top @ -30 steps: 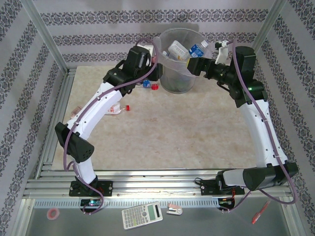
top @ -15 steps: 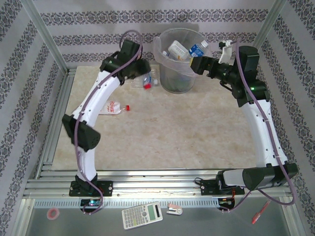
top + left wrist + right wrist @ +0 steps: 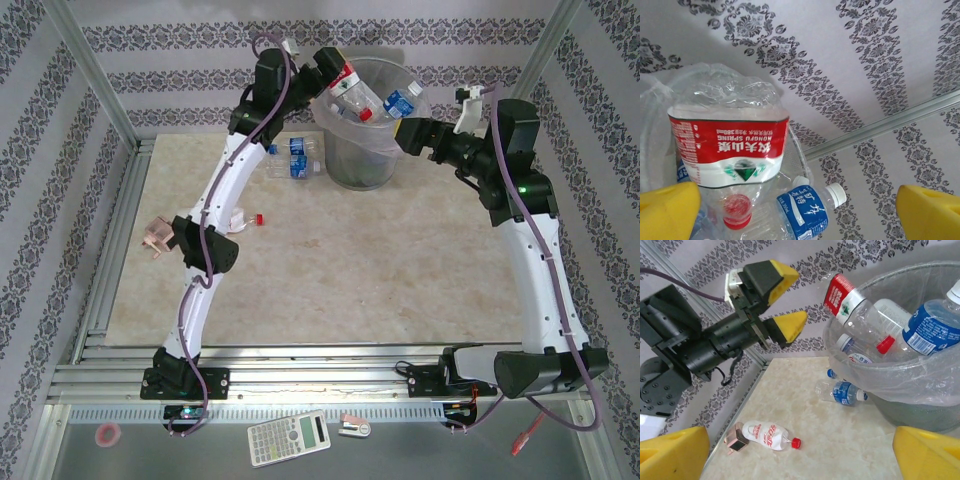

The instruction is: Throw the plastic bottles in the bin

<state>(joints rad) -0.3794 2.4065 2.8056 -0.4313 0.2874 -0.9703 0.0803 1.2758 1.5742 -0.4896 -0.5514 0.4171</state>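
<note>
Left pincer (image 3: 802, 294) is hanging raised just beside the bin's left rim. Its yellow fingers are spreading wide and gripping nothing.

Bin (image 3: 358, 170) is standing at the middle of the bench's (image 3: 400, 270) far edge, with its clear liner bulging over the rim.

Red-label bottle (image 3: 730, 145) is sitting cap-down inside the bin, apart from the left fingers. Its crumpled base is sticking up past the left rim.

Blue-label bottle (image 3: 400, 102) is leaning against the bin's right rim, and more bottles are lying beneath.

Right pincer (image 3: 410, 134) is hovering just beside the bin's right rim, fingers gaping and carrying nothing.

Loose blue-label bottles (image 3: 298, 167) are lying on the bench just left of the bin's foot.

A flattened red-capped bottle (image 3: 767, 435) is lying toward the bench's left edge, near a small pinkish box (image 3: 736, 439).
</note>
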